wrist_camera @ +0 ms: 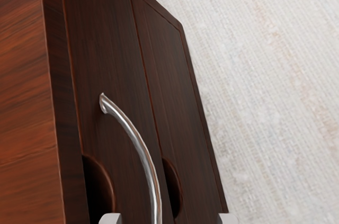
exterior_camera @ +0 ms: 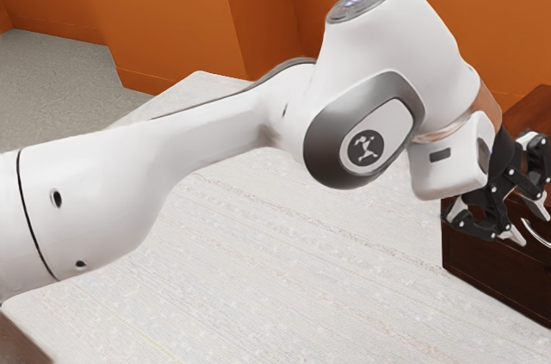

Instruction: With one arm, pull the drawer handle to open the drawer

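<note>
The tool (exterior_camera: 487,226) is hanging spread astride the stiff, slick-looking metal handle (wrist_camera: 139,150) of the wooden drawer (wrist_camera: 114,49), on the desk (exterior_camera: 301,278) at the exterior view's right; gripping mid-bar is looking safest.

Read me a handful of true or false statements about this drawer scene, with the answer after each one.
1. The drawer handle is silver and curved. True.
2. The cabinet is pale pine. False: it is dark reddish-brown wood.
3. The walls are orange. True.
4. The gripper hangs far from the cabinet. False: it is right at the cabinet's front, by the handle.
5. The table is black. False: it is light beige.
</note>
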Controlling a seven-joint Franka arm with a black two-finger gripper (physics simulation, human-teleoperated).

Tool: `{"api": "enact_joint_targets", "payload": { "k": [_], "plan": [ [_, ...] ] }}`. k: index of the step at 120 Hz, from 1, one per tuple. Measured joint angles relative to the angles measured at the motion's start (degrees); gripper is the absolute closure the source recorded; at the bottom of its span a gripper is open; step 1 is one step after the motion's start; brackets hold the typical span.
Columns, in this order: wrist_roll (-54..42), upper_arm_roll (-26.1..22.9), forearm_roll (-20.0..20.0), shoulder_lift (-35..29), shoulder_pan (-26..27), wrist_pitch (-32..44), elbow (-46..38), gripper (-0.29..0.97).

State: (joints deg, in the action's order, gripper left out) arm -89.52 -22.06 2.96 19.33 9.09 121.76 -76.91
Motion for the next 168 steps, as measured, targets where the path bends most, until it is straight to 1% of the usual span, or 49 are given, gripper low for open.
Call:
{"api": "enact_joint_targets", "payload": {
  "k": [69, 81, 101, 110, 123, 135, 142, 168],
  "plan": [
    [2.04, 0.5, -0.22, 4.91, 1.27, 3.01, 0.6, 0.53],
    [2.24, 0.78, -0.28, 4.85, 1.86, 3.43, 0.35, 0.6],
    [2.61, 1.37, -2.86, 4.16, 3.19, 4.37, -1.62, 0.72],
    [2.75, 1.43, -3.36, 2.73, 3.33, 4.49, -3.52, 0.68],
    [2.91, 1.44, -3.77, -0.3, 3.37, 4.78, -7.35, 0.71],
    [3.06, 1.45, -3.79, -3.64, 3.39, 5.3, -11.48, 0.7],
    [3.14, 1.36, -3.78, -5.35, 3.31, 5.4, -13.35, 0.66],
    [3.46, 1.27, -3.16, -10.17, 3.31, 5.92, -18.74, 0.73]
  ]
}}
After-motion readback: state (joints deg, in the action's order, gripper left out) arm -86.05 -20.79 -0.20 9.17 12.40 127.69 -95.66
